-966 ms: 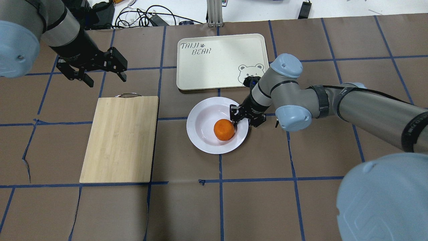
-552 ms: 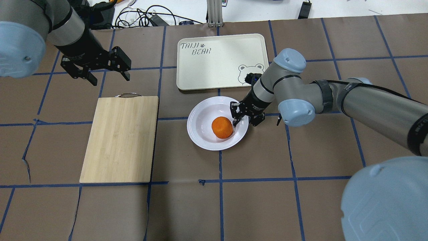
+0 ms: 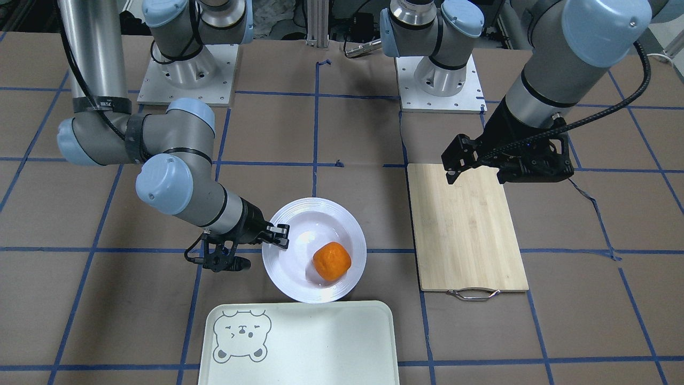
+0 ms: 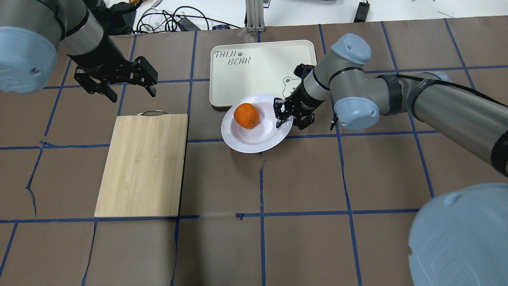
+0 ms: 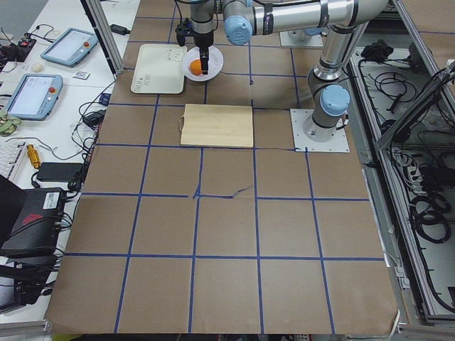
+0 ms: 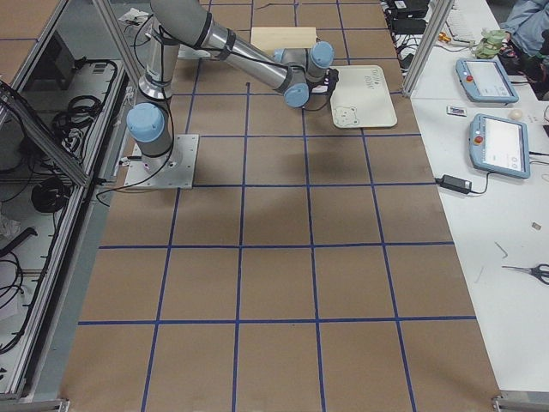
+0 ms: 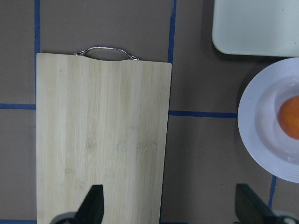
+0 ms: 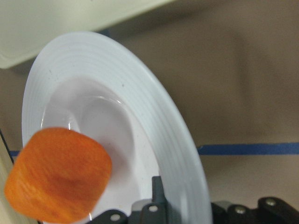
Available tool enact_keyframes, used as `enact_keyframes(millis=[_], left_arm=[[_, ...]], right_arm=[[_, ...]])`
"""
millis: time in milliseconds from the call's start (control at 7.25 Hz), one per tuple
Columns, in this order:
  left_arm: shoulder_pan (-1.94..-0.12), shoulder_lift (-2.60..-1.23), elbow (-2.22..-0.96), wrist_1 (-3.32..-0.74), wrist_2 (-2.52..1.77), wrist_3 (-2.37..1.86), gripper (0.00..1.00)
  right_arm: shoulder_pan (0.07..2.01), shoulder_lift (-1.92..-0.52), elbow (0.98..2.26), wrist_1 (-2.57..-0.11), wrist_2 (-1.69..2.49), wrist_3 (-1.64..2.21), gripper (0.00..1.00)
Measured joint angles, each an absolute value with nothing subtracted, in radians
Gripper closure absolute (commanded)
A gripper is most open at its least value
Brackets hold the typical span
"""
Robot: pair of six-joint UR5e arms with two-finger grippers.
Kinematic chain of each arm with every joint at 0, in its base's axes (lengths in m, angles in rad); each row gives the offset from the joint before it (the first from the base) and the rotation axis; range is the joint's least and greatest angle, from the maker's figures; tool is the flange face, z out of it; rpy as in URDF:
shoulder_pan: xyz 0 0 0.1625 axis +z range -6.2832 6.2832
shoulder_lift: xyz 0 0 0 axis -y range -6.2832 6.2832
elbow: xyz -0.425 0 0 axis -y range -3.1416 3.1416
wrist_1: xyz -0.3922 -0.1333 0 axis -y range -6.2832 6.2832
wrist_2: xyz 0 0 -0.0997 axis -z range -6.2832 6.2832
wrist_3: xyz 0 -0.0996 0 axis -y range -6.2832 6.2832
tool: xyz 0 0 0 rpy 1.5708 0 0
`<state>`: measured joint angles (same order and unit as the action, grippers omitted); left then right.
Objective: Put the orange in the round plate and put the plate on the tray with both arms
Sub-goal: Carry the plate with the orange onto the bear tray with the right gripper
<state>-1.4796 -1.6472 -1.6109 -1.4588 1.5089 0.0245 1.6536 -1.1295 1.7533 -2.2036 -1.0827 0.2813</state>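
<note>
Over brown table, right gripper clamps round plate; left gripper spread wide, empty.

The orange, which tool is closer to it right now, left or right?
Right. The right tool grips the rim of the round plate that holds the orange. The left tool hangs open well off, over by the cutting board.

The tray bears "TAIJI BEAR" lettering in one corner.

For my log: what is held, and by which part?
The right end effector grips the white round plate by its rim; the left end effector holds nothing.
</note>
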Motion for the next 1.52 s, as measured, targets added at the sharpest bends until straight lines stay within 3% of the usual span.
enact_keyframes(millis=[414,690,966,1103,1241,1517], left_arm=[[-1.480,-1.642,-1.615,-1.459,1.509,0.025,0.00],[-1.481,-1.641,-1.616,-1.459,1.509,0.025,0.00],[-1.483,-1.641,-1.617,-1.460,1.510,0.025,0.00],[-1.483,-1.641,-1.618,-1.460,1.510,0.025,0.00],[-1.483,-1.642,-1.618,-1.460,1.511,0.025,0.00],[-1.483,-1.644,-1.618,-1.460,1.511,0.025,0.00]], right_arm=[[1.642,-1.053,1.560,-2.218,-1.078,0.293,1.00],[1.640,-0.880,1.347,-2.222,-1.077,0.317,1.00],[1.639,-0.757,1.221,-2.223,-1.076,0.334,1.00],[1.637,-0.735,1.204,-2.224,-1.077,0.338,0.45],[1.635,-0.728,1.202,-2.224,-1.083,0.350,0.00],[1.629,-0.751,1.210,-2.217,-1.113,0.401,0.00]])
